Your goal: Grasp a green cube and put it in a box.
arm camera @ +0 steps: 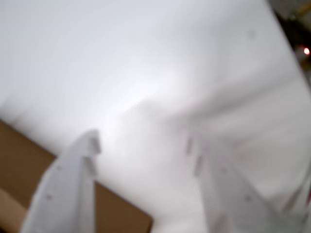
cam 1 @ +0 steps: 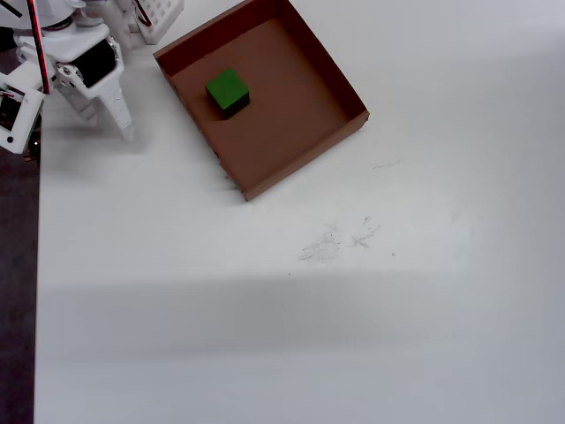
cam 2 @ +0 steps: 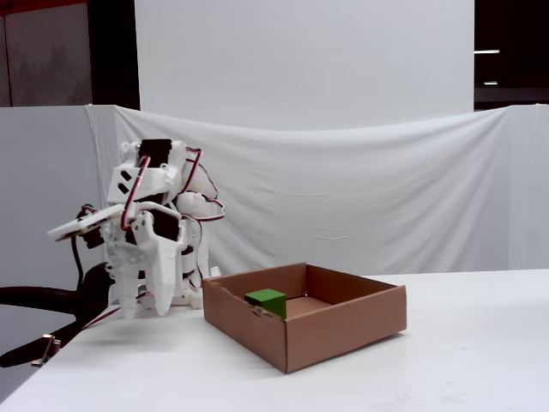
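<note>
Looks finished, by the lie of things — green cube (cam 1: pixel 227 88) resting on the brown floor of the box (cam 1: pixel 300 124), in the half nearer the arm in the overhead view, free of any grip and just short of the wall. Pincer (arm camera: pixel 143 143) parted and empty in the wrist view, two white fingers (arm camera: pixel 77 165) apart over bare white surface (cam 1: pixel 309 309) with a corner of cardboard at lower left; hanging beside the box, outside its wall. Nothing else in the box — next move probably only pulling back to rest, clear of the wall.
</note>
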